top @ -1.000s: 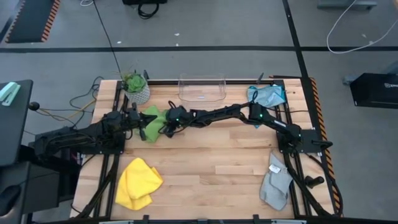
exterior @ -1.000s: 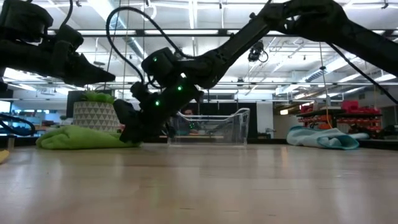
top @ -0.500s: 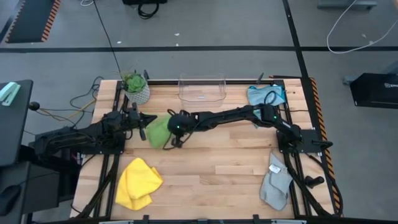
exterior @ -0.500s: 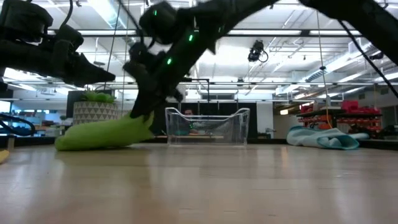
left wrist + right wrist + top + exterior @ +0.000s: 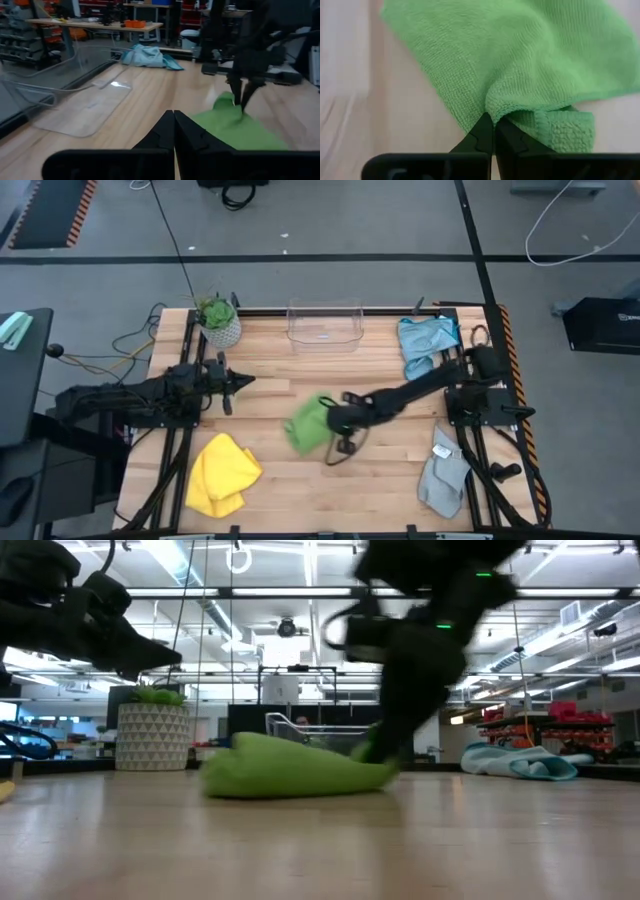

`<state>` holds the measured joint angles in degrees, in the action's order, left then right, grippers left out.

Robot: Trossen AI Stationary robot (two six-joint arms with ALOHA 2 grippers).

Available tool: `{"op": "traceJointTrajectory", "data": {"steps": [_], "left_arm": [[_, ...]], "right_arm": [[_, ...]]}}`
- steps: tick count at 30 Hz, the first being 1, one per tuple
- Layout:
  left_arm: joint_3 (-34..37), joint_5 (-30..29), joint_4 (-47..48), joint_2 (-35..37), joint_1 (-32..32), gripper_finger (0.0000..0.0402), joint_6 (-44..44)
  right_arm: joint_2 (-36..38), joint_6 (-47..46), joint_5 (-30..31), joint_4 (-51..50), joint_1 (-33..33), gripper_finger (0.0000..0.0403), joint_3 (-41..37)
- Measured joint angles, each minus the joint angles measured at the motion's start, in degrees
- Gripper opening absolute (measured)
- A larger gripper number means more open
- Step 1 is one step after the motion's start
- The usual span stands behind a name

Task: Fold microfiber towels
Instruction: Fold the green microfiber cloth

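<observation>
The bright green towel (image 5: 308,422) lies bunched on the middle of the table; it also shows in the low view (image 5: 290,768). My right gripper (image 5: 328,423) is shut on its right end. My left gripper (image 5: 240,380) hovers shut and empty above the table's left side. The yellow towel (image 5: 222,474) lies crumpled at the near left. The light blue towel (image 5: 425,338) lies at the far right. The pale grey towel (image 5: 443,476) lies at the near right. My right gripper pinches a bunched fold (image 5: 495,112) of the green towel at its right end, between its two fingers. The fingers come from above, slanting from the table's right. The held end is raised a little; the rest of the towel (image 5: 270,775) lies on the table.
A clear plastic bin (image 5: 324,323) stands at the far edge, middle. A leafy plant in a white patterned pot (image 5: 219,320) stands at the far left. Bare wood (image 5: 330,480) lies near the front edge between the yellow and grey towels.
My right gripper has dragged the green towel from beside my left gripper toward the table's right and near edge, to the middle. The towel has slid along the wood, its held end leading.
</observation>
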<state>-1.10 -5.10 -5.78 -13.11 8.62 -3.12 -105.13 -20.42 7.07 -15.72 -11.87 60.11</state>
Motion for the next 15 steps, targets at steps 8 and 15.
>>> {"op": "traceJointTrajectory", "data": {"steps": [8, 15], "left_arm": [[0.0, -0.3, 0.0, -0.1, -2.7, 0.0007, -2.2], [0.0, -1.0, -0.6, -3.3, -4.7, 0.0006, -3.3]], "right_arm": [[13.6, -10.1, 3.7, 1.9, -5.4, 0.0088, -10.7], [25.2, -11.3, 15.0, -10.2, -9.6, 0.0201, -8.2]]}}
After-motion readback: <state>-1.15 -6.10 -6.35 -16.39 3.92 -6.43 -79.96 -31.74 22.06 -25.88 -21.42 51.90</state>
